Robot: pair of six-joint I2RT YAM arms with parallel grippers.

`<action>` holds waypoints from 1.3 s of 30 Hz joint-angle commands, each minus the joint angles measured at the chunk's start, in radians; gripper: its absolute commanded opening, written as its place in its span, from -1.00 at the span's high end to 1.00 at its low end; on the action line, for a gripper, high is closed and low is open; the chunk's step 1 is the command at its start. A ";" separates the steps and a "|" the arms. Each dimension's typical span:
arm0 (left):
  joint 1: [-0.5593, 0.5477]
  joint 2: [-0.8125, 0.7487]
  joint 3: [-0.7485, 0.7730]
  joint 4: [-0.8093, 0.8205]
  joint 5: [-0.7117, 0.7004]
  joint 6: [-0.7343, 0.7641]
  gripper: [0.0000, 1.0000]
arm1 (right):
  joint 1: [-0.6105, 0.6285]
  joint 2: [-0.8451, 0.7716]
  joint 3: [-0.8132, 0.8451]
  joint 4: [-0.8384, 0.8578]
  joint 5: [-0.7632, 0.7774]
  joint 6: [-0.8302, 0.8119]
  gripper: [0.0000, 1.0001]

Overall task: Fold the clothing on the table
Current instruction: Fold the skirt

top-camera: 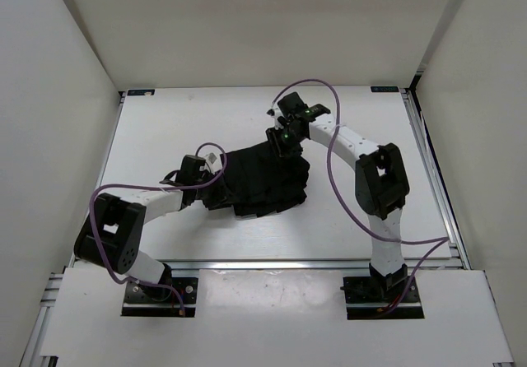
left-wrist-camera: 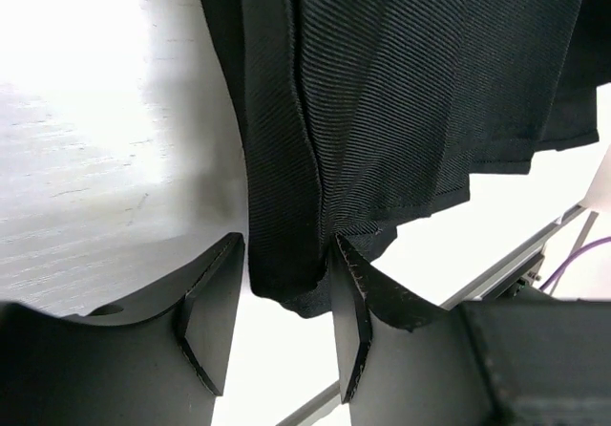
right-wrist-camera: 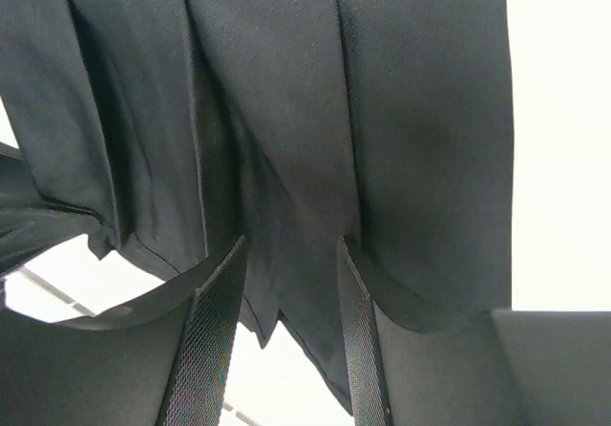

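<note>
1. Fabric first: the black pleated fabric garment (top-camera: 265, 182) lies bunched near the middle of the white flat surface (top-camera: 165, 128), between my two arms.
2. My left claw (left-wrist-camera: 286, 254) stands part-open around a gathered edge of it.
3. My right claw (right-wrist-camera: 291, 249), also part-open, is above pleats at the garment's far side.

Open table (top-camera: 165, 128) surrounds the clothing (top-camera: 263, 182); walls (top-camera: 49, 95) enclose it.

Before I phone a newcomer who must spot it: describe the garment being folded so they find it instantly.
On the white table, look mid-surface, between the left arm and right arm. The clothing is a crumpled black pleated heap, the only soft thing among rigid white-and-black arms.
</note>
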 commanded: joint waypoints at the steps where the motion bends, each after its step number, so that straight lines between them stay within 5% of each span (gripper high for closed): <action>1: 0.014 -0.047 0.000 -0.001 0.013 0.002 -0.02 | 0.017 -0.088 -0.010 -0.023 0.136 -0.045 0.04; 8: 0.016 -0.053 -0.020 0.023 0.016 -0.015 -0.04 | -0.016 -0.151 -0.068 0.004 0.164 -0.062 0.02; 20: 0.017 -0.061 -0.024 0.012 0.007 -0.011 -0.03 | 0.003 -0.069 -0.120 0.055 -0.055 -0.016 0.14; 23: 0.019 -0.066 -0.041 0.025 0.007 -0.015 -0.03 | 0.008 -0.068 -0.128 0.064 -0.082 -0.014 0.50; 25: 0.023 -0.067 -0.038 0.032 0.010 -0.020 -0.03 | 0.008 -0.068 -0.117 0.052 -0.066 -0.011 1.00; 32: 0.028 -0.075 -0.044 0.028 0.016 -0.018 -0.02 | 0.020 -0.260 -0.167 -0.013 -0.020 -0.017 1.00; 39: 0.036 -0.092 -0.081 0.032 0.018 -0.023 0.12 | 0.027 -0.421 -0.498 -0.082 -0.036 -0.039 1.00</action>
